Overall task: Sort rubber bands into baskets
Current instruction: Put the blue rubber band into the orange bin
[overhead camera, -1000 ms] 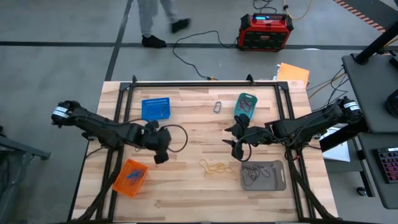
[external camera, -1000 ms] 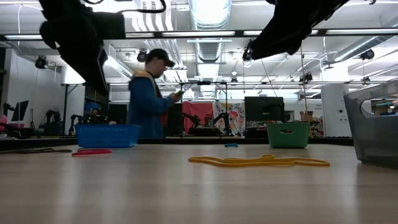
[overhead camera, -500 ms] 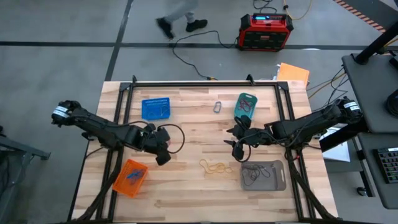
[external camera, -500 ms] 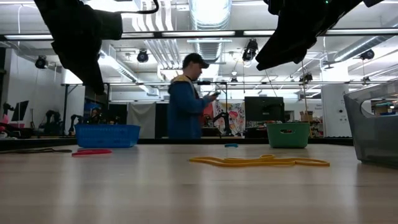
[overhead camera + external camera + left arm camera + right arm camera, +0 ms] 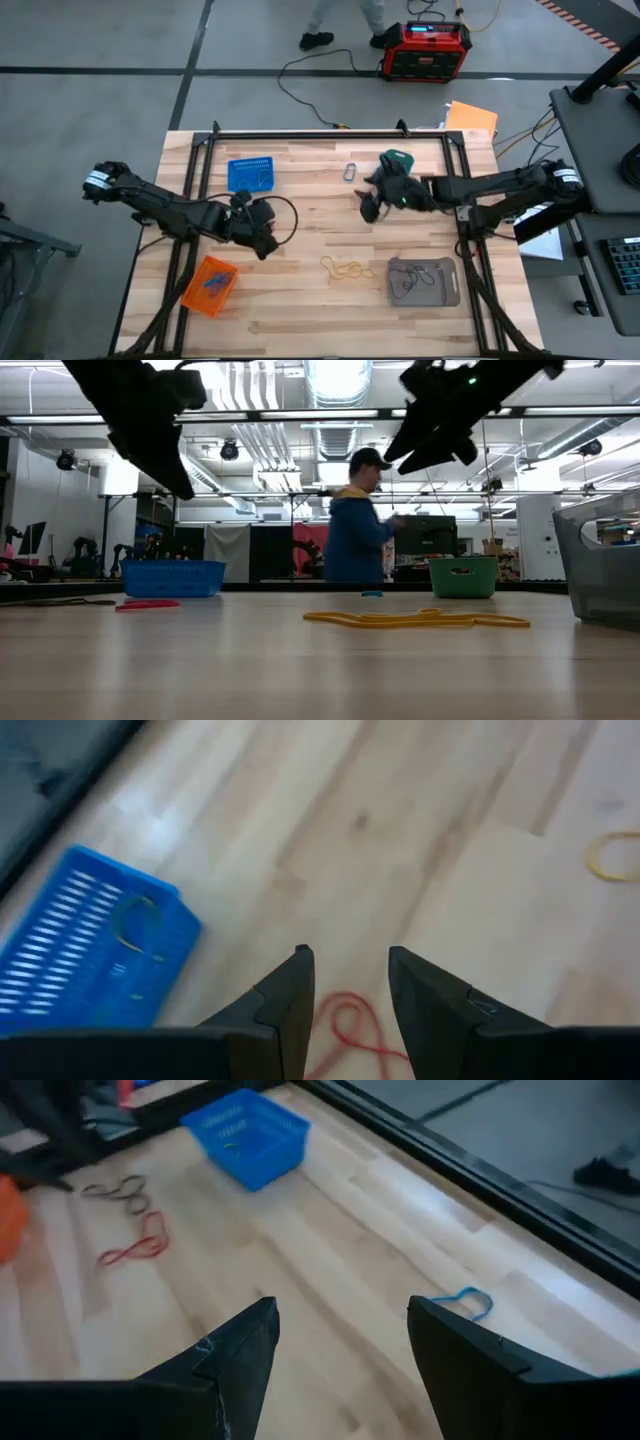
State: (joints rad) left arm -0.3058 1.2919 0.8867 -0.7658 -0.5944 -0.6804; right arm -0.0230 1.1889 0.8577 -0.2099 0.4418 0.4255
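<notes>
Since half-second-earlier frame, right gripper (image 5: pixel 371 207) swung from beside grey basket (image 5: pixel 446 283) toward teal basket (image 5: pixel 397 160); fingers wide apart, empty, blue rubber band (image 5: pixel 463 1300) just beyond fingertips. Left gripper (image 5: pixel 345 982) parted, empty, red band (image 5: pixel 352 1026) between fingers. Judged: deposit done, next pickups pending.

The right hand (image 5: pixel 372 203) hides most of the teal basket (image 5: pixel 400 158) from overhead.
</notes>
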